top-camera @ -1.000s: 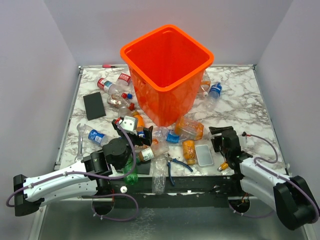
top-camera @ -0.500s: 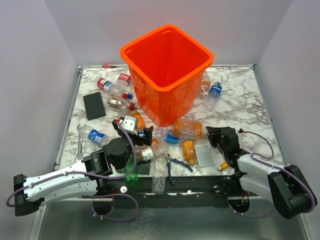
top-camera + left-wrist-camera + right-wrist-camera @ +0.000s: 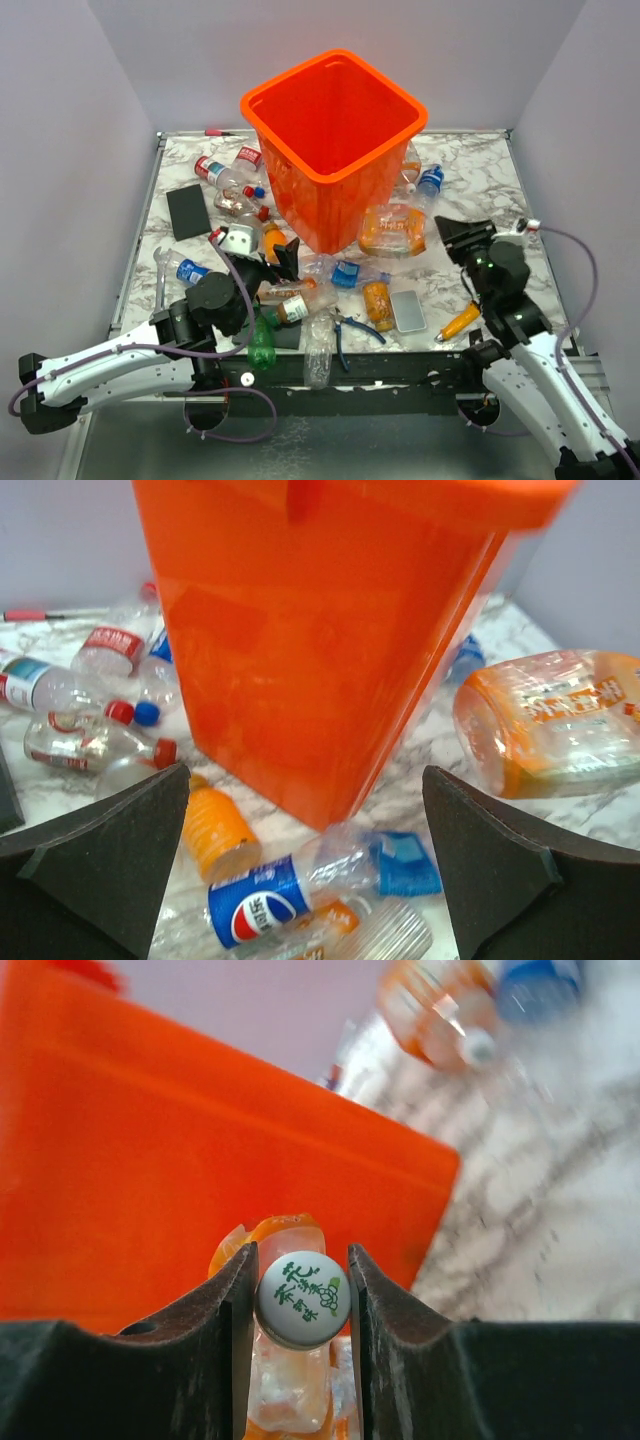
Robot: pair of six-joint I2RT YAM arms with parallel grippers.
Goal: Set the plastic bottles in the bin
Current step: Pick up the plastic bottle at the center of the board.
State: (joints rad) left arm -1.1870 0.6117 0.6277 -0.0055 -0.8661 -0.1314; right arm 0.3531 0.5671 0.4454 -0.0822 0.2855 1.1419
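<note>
Lift higher first
Your right gripper (image 3: 447, 227) pinches the orange bottle (image 3: 393, 230) by its cap (image 3: 300, 1298); raise it over the bin (image 3: 330, 205), then release. Left gripper (image 3: 305, 772) gapes empty.

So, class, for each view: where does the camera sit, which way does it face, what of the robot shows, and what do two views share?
Top external: above and behind the arms, looking down at the table and bin; both arms show.
Left wrist: on the left arm, low, facing the bin's side; the open left hand shows.
Right wrist: on the right arm, facing the bin's wall; the right hand grips an orange-labelled bottle.
Shared: that bottle also appears in the left wrist view.
</note>
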